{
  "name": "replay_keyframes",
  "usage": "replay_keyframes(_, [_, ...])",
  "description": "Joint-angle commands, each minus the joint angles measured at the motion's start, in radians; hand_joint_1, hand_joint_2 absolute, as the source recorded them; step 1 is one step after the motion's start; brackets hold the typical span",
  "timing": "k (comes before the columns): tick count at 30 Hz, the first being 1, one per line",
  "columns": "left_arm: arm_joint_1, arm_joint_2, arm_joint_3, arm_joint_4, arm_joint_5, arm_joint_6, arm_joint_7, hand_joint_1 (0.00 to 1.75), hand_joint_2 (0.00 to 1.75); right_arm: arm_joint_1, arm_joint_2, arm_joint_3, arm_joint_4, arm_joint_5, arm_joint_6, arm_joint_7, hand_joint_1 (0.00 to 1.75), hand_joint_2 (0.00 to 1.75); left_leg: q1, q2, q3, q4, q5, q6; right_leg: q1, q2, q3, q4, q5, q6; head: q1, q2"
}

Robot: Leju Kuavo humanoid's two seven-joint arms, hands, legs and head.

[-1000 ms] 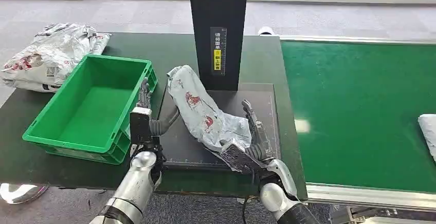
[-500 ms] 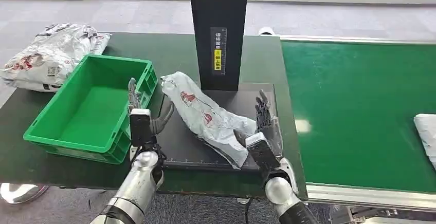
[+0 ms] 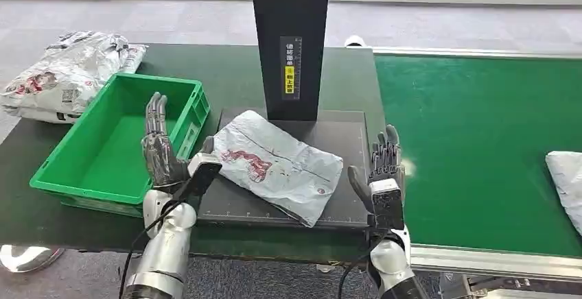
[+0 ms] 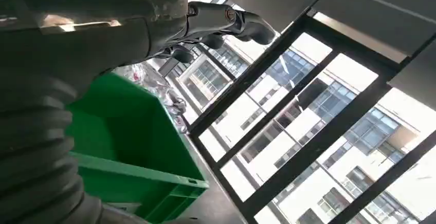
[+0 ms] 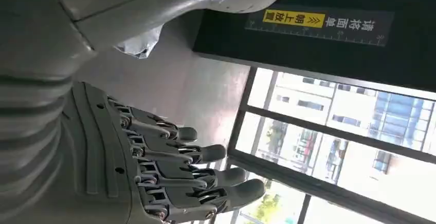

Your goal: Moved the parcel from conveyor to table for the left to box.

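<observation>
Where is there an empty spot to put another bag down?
The green box has a bare floor. The green conveyor is bare up to the bag at its far right. The black pad is crowded: the parcel covers most of it.

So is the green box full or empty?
Empty. The green box shows only its bare green floor in the head view. The parcel lies flat on the black pad beside it.

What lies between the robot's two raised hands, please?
In the head view, the grey parcel lies flat on the dark platform between the left hand and the right hand.
</observation>
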Motion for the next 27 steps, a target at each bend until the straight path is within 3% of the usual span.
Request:
replay_keyframes(1, [-0.194,0.083,-0.454,0.551,-0.195,-0.307,0.170,0.00,1.75,-0.139,0.019,-0.056,0.124,-0.018,0.102,0.022,0.00,1.75,-0.001,-0.008,0.000,-0.001,0.003,0.001,-0.001,-0.009,0.003,-0.001,0.000,0.001,0.000,0.000])
replay_keyframes(3, [-0.211,0.101,-0.518,0.586,-0.197,-0.497,0.211,0.00,1.75,-0.161,0.032,-0.065,0.134,-0.013,0.139,0.028,0.00,1.75,-0.001,-0.003,0.000,-0.001,0.002,0.002,-0.001,-0.005,0.003,-0.001,0.001,0.001,0.000,0.000])
replay_keyframes(7, [-0.215,0.107,-0.528,0.596,-0.183,-0.507,0.209,0.00,1.75,-0.160,0.036,-0.068,0.130,-0.006,0.146,0.033,0.00,1.75,-0.003,0.002,0.001,-0.001,0.001,0.001,-0.003,0.001,0.002,-0.001,0.003,0.002,0.000,0.000])
replay_keyframes(8, [-0.230,0.108,-0.525,0.623,-0.147,-0.628,0.230,0.00,1.75,-0.156,0.039,-0.075,0.116,0.002,0.155,0.032,0.00,1.75,-0.002,0.004,0.002,-0.002,0.001,0.001,-0.003,0.003,0.003,-0.002,0.003,0.001,0.000,0.000])
replay_keyframes(10, [-0.243,0.114,-0.531,0.643,-0.115,-0.730,0.253,0.00,1.75,-0.141,0.041,-0.084,0.076,0.023,0.159,0.047,0.00,1.75,-0.002,0.004,0.003,-0.002,0.001,0.001,-0.003,0.002,0.002,-0.001,0.003,0.000,0.000,0.000])
replay_keyframes(16, [-0.287,0.135,-0.556,0.685,-0.084,-0.909,0.294,0.00,1.75,-0.100,0.035,-0.096,0.005,0.045,0.193,0.078,0.00,1.75,-0.002,0.002,0.002,-0.001,0.001,0.001,-0.002,0.001,0.003,-0.001,0.002,0.000,0.000,0.000])
replay_keyframes(17, [-0.293,0.135,-0.553,0.688,-0.079,-0.923,0.311,0.24,1.75,-0.103,0.037,-0.095,0.004,0.047,0.197,0.077,0.00,1.75,-0.002,0.002,0.004,-0.003,0.001,0.001,-0.002,0.001,0.005,-0.002,0.002,0.000,0.000,0.000])
replay_keyframes(18, [-0.298,0.137,-0.554,0.684,-0.077,-0.919,0.317,1.73,1.75,-0.106,0.039,-0.095,0.001,0.051,0.199,0.077,0.00,1.75,-0.002,0.002,0.002,-0.001,0.001,0.001,-0.002,0.001,0.003,-0.001,0.002,0.001,0.000,0.000])
replay_keyframes(27, [-0.352,0.129,-0.484,0.622,0.005,-0.754,0.348,1.75,1.75,-0.082,0.039,-0.108,-0.041,0.073,0.202,0.092,0.00,1.75,-0.002,0.002,0.002,-0.001,0.002,0.001,-0.002,0.000,0.004,0.000,0.003,0.001,0.000,0.000])
